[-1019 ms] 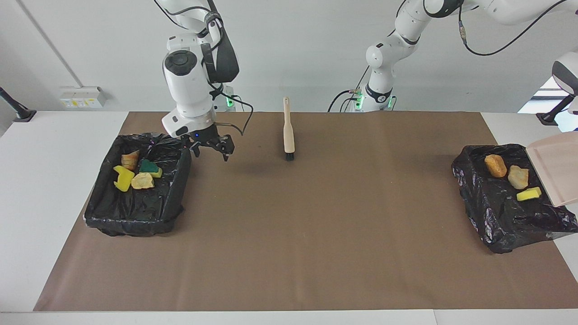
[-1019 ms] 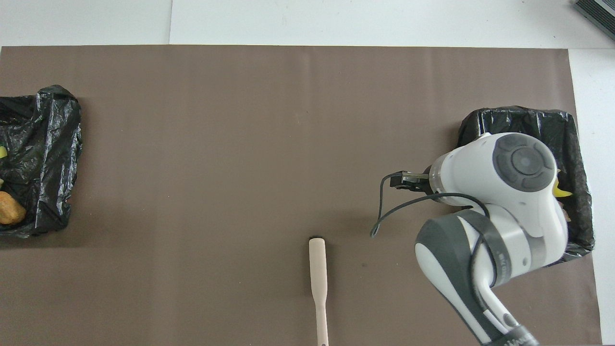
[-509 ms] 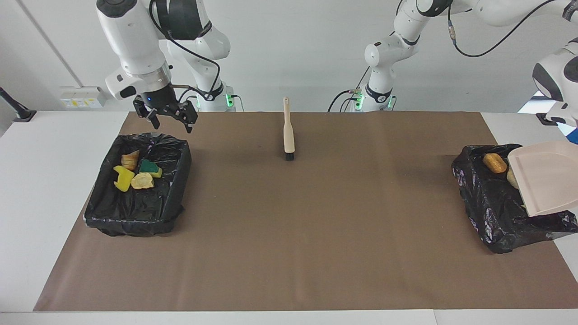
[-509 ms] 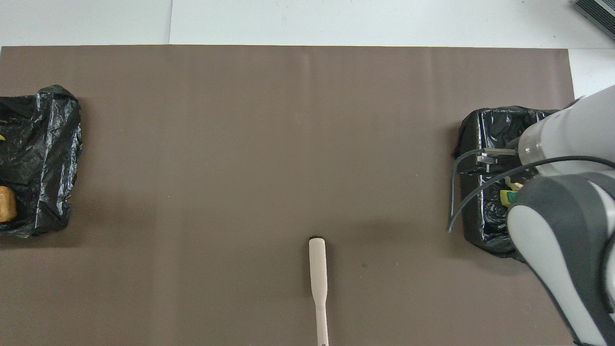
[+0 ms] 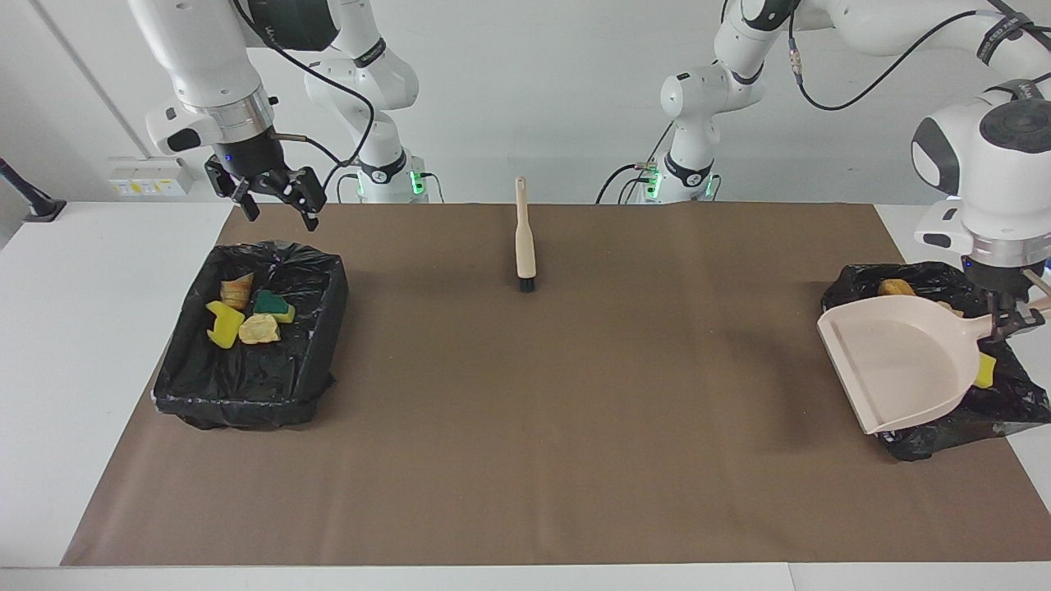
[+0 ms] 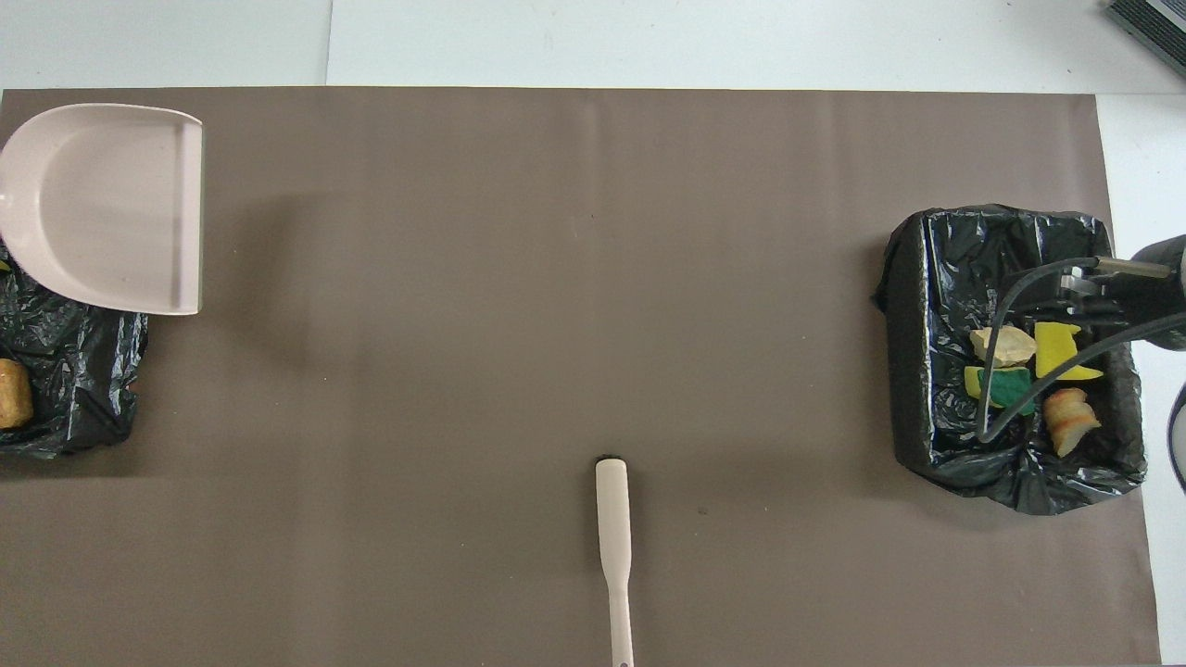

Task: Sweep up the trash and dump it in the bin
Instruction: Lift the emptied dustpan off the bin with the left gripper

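Right gripper (image 5: 271,193): up in the air, over the bin (image 5: 246,345) at the right arm's end. Fingers spread wide, nothing in them. Looks parked high above the bin mouth.

Below it, in that bin: four trash pieces (image 5: 246,316) clustered at the robots' end, yellow sponge chunks, one green-backed, plus tan bread bits. Already dumped, I'd say.

Brush (image 5: 524,238): flat on the mat mid-table, well apart from both grippers, bristles pointing away from the robots. Untouched, handle toward the robots for an easy pick.

Left gripper (image 5: 1008,316): over the second bin (image 5: 920,439) at the left arm's end, clamped on the dustpan (image 5: 899,369) handle. Pan held roughly level, pan itself empty, mouth toward mid-table. Under and beside it: an orange bread bit (image 5: 895,288) and a yellow sponge chunk (image 5: 985,371) in that bin; the pan hides the rest.

No trash visible on the mat, so sweeping looks done.
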Available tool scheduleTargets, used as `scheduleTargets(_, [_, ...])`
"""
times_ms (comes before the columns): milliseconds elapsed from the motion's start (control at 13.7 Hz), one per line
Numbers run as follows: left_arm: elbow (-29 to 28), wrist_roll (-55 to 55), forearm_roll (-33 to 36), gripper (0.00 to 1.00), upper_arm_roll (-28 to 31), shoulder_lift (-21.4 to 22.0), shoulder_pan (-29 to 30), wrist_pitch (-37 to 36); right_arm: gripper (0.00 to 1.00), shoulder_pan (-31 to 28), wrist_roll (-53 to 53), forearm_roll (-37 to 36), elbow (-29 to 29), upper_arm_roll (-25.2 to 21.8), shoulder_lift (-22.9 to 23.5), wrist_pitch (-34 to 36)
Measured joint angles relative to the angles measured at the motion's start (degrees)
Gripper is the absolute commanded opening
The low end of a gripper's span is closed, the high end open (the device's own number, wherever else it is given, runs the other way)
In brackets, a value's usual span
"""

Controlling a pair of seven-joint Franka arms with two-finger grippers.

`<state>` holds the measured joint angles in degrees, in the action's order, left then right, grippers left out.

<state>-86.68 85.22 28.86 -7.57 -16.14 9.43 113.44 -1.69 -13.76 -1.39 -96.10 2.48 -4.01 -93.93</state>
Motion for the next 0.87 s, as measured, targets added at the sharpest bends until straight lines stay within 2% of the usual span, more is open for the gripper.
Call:
scheduleTargets(218, [-0.9,-13.7,-3.9,0.0,-0.1,-2.8,-6.4,-1.0,1.0,-0.9,2.1,0.7,0.2,0.0,0.0,1.6])
scheduleTargets(582, [-1.2,-39.7,-16.4,0.0,-0.2,-7.5,-15.3,-0.8,1.0,-2.5,7.7,1.9,1.3,-0.7,0.0,2.1])
scheduleTargets(873, [-1.2,-62.4,-24.4,0.0,-0.3,-9.0,-23.0,1.1,1.0,-2.4,7.7,2.2,1.3,-0.6,0.0,2.1])
